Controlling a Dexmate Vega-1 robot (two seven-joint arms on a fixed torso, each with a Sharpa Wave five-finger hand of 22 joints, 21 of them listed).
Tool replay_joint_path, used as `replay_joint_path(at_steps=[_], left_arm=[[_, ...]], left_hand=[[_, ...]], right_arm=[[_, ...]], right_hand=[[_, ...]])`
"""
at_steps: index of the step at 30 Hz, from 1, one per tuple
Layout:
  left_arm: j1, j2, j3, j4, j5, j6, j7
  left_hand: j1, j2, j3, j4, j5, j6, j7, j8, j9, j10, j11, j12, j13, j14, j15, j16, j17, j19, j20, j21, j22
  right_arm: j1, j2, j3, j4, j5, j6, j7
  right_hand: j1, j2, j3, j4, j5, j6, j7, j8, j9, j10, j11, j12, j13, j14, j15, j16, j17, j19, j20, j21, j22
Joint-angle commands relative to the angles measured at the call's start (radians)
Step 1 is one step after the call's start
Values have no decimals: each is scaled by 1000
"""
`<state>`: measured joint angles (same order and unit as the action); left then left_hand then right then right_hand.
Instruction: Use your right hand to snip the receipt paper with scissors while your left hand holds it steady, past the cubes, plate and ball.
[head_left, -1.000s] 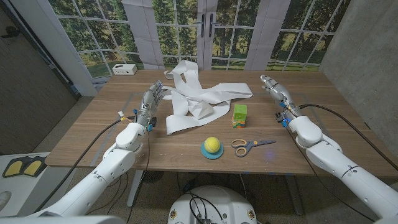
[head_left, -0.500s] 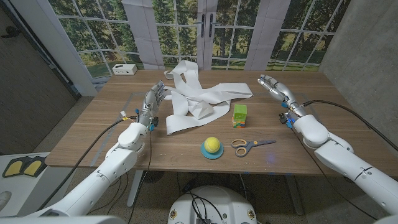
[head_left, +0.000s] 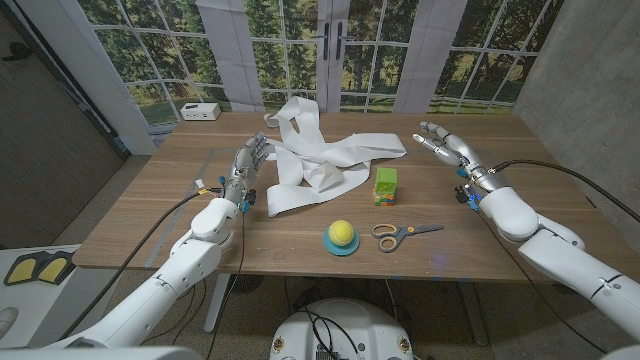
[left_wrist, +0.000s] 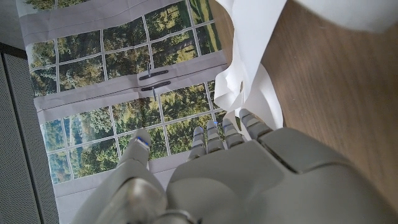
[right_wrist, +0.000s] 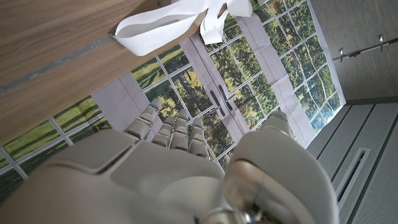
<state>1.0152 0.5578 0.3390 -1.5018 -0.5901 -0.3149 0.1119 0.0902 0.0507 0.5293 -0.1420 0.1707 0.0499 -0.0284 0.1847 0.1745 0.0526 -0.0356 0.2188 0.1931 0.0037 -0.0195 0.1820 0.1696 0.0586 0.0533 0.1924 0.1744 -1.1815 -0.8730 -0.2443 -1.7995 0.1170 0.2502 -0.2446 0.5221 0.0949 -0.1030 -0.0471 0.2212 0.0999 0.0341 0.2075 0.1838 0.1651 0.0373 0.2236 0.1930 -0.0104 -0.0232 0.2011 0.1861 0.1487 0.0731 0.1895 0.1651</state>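
On the wooden table (head_left: 150, 225), near the front edge, a small blue plate (head_left: 341, 245) carries a yellow-green ball (head_left: 342, 233) sitting in it. Just beside the plate toward the robot's right lie the scissors (head_left: 402, 233), flat, orange and blue handles toward the plate, blades pointing away from it. Behind the plate, a bit toward the scissors side, stands a stack of cubes (head_left: 385, 184), green on top, orange showing low. Behind the plate and spreading toward the far edge lies the receipt paper (head_left: 315, 160), a long white ribbon in loose loops and folds, one end near the cubes, the heap rising toward the windows. Plate, cubes and scissors all sit between the robot and most of the paper.

Left hand (head_left: 246, 166) is up at the paper's left edge, fingers straight and apart, grasping nothing; from the head view I cannot tell if the fingertips touch the strip. The left wrist view shows the paper (left_wrist: 249, 59) just past the fingertips (left_wrist: 214, 134). Right hand (head_left: 447, 146) hovers released, fingers spread, behind the scissors and well apart from them, beside the cubes. A white box (head_left: 200, 111) sits at the far left corner.
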Motion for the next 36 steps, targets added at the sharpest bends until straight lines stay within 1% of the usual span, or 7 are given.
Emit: replay_joint_path(at_steps=[1, 4, 10, 17, 23, 26, 36], left_arm=[[0, 12, 5, -5, 3, 15, -9], [7, 9, 5, -6, 3, 13, -4], [10, 2, 6, 3, -4, 9, -3], [2, -8, 10, 18, -5, 3, -8], [11, -18, 8, 21, -9, -11, -3], [10, -19, 8, 26, -8, -16, -3], [2, -18, 6, 47, -14, -21, -19]], left_hand=[[8, -1, 8, -1, 3, 10, 0, 3, 2, 9, -1, 1, 3, 0, -8, 1, 5, 8, -6, 4, 3], [9, -1, 9, -1, 3, 11, -1, 3, 2, 10, -1, 0, 3, 0, -7, 0, 5, 9, -6, 4, 3], [9, 0, 9, -1, 3, 10, -1, 2, 2, 9, 0, 0, 3, 0, -7, 0, 5, 8, -6, 4, 3], [10, 1, 9, -1, 3, 10, 1, 2, 2, 10, 1, 0, 4, 0, -8, 0, 5, 9, -6, 4, 3], [10, 1, 10, -1, 3, 10, 0, 1, 2, 10, -1, -1, 4, 0, -7, 0, 5, 8, -5, 4, 3], [11, 1, 10, -1, 3, 10, 0, 1, 2, 9, 0, -1, 4, 0, -8, 0, 5, 8, -7, 4, 3], [11, 1, 10, -1, 3, 8, 0, 0, 2, 7, -2, -2, 4, -1, -7, 0, 5, 7, -6, 4, 3]], right_arm=[[-77, -37, 33, -61, -119, -18, -54], [-87, -50, 45, -76, -118, -27, -38], [-100, -75, 56, -103, -180, -46, -37], [-117, -80, 70, -117, -203, -54, -34], [-143, -88, 93, -131, -226, -57, -41], [-153, -92, 104, -137, -229, -57, -36], [-173, -104, 121, -172, -278, -83, -25]], right_hand=[[26, 1, 7, -16, -2, 4, -1, 0, 3, 22, -2, 10, 5, 8, -17, 5, 3, 13, 0, 2, 3], [35, 3, 11, -21, -3, 8, -2, 1, 3, 26, -3, 11, 6, 10, -18, 5, 3, 14, -2, 2, 3], [50, 10, 20, -29, -6, 12, -3, 2, 3, 30, -5, 10, 6, 14, -21, 6, 3, 17, -4, 2, 3], [64, 17, 28, -37, -10, 11, -3, 0, 3, 40, -6, 11, 7, 16, -20, 6, 3, 18, -4, 2, 4], [74, 19, 33, -43, -13, 9, -4, -2, 3, 53, -11, 14, 8, 17, -22, 5, 3, 19, -4, 1, 3], [86, 19, 39, -52, -18, -19, -5, -13, 3, 67, -12, 16, 9, 21, -21, 6, 2, 20, -3, 0, 3], [101, 19, 47, -62, -24, -9, 3, -8, 3, 85, -18, 18, 10, 32, -28, 8, 2, 27, -3, 2, 3]])
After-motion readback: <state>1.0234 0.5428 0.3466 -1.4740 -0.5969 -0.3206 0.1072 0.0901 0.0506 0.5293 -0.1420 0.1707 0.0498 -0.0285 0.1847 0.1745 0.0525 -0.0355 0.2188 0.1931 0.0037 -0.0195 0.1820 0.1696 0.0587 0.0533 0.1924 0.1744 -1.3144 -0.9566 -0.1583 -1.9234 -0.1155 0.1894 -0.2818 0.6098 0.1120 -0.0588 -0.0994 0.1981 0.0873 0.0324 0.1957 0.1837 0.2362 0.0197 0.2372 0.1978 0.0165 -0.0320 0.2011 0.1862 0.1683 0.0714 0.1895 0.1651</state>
